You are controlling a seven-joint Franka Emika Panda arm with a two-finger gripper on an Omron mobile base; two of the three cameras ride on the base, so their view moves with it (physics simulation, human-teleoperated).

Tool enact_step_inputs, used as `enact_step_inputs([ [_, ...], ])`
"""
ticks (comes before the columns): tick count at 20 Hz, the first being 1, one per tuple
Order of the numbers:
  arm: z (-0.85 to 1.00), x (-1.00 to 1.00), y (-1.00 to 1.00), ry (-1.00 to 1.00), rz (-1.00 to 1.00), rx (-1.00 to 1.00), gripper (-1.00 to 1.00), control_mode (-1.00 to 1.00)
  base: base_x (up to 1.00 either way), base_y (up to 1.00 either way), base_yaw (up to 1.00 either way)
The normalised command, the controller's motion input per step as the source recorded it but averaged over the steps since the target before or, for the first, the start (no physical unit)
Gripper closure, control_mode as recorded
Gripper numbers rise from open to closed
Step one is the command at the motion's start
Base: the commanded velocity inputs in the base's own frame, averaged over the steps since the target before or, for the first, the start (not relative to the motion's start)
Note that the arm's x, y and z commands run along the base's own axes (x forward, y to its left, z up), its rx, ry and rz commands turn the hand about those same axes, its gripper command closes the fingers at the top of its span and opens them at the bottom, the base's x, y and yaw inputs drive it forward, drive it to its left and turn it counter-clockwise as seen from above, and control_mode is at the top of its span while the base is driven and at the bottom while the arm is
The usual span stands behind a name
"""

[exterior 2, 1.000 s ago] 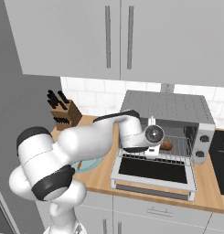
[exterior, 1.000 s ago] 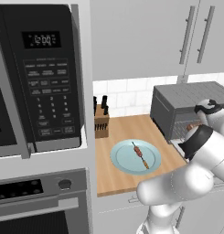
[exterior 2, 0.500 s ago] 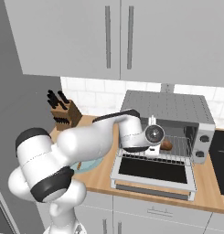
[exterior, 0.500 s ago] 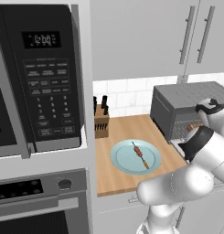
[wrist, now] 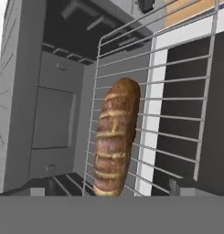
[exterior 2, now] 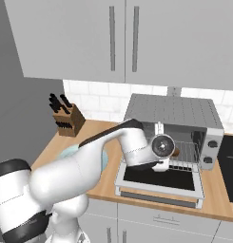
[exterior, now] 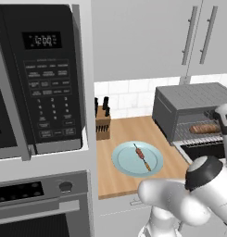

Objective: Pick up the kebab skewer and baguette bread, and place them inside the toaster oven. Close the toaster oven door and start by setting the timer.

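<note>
Baguette [wrist: 114, 137] lies on the oven [exterior 2: 177, 114] rack; tool [exterior 2: 161, 146] is open, empty. Withdraw straight, clear of the door [exterior 2: 160, 180], then fetch the skewer [exterior: 142, 157].

Legible text is confined to one item. The microwave [exterior: 38, 78] carries a lit clock display [exterior: 40, 40] on its upper control panel, reading 12:00. The keypad [exterior: 49, 99] beneath it bears rows of button markings, too small to read. No brand names, labels or signs are legible elsewhere.
</note>
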Motion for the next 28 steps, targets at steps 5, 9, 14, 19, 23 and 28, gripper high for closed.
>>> enact_step_inputs([
  [5,0.43,-0.23,0.58,0.13,0.24,-0.11,-1.00,-1.00,0.00,0.00,0.00],
  [9,0.19,-0.16,0.94,0.24,0.40,-0.13,-1.00,-1.00,0.00,0.00,0.00],
  [14,0.05,-0.26,0.89,0.18,0.36,-0.17,-1.00,-1.00,0.00,0.00,0.00],
  [19,-0.01,-0.02,0.69,0.13,0.26,-0.18,-1.00,-1.00,0.00,0.00,0.00],
  [23,-0.21,0.03,0.73,0.12,0.22,-0.24,-1.00,-1.00,0.00,0.00,0.00],
  [28,-0.22,0.02,0.66,0.10,0.26,-0.18,-1.00,-1.00,0.00,0.00,0.00],
])
